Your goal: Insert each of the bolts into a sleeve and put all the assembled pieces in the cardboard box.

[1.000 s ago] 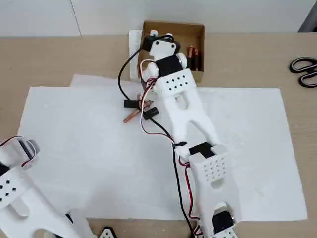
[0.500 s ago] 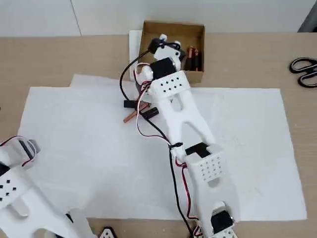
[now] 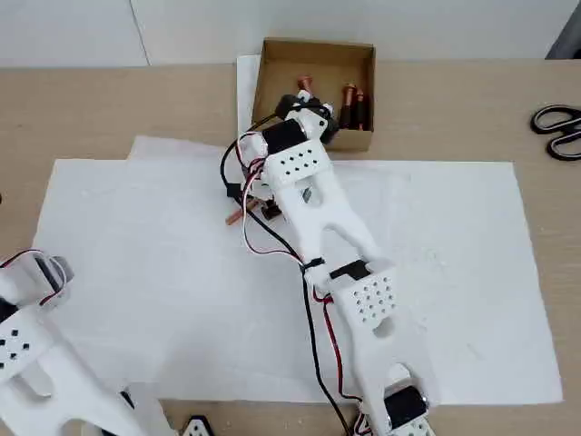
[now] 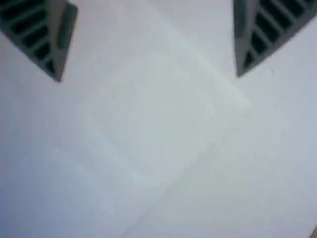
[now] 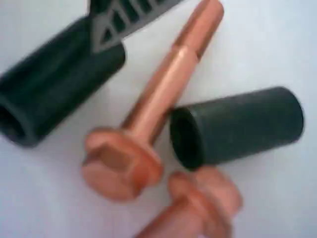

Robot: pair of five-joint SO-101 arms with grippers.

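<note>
Two copper bolts, one [image 5: 148, 114] long and one [image 5: 198, 208] at the edge, lie on the white paper between two black sleeves [image 5: 54, 79] [image 5: 237, 126]. One finger [image 5: 124, 20] of my right gripper [image 3: 261, 193] hangs just above the first sleeve, with nothing held and no other finger near it. In the high view this cluster [image 3: 238, 214] lies just in front of the cardboard box [image 3: 272, 56], partly hidden by the right arm. Assembled pieces [image 3: 354, 104] lie inside the box. My left gripper [image 4: 148, 44] is open over bare paper, at the near left [image 3: 27, 336].
White paper [image 3: 136, 263] covers most of the wooden table. Black scissors [image 3: 558, 127] lie at the far right edge. The right arm's cables [image 3: 272, 245] trail across the paper beside the loose parts.
The right arm's gripper has drawn back from over the box and come down over the loose bolts and sleeves. A copper piece now shows in the box. The left arm has not moved.
</note>
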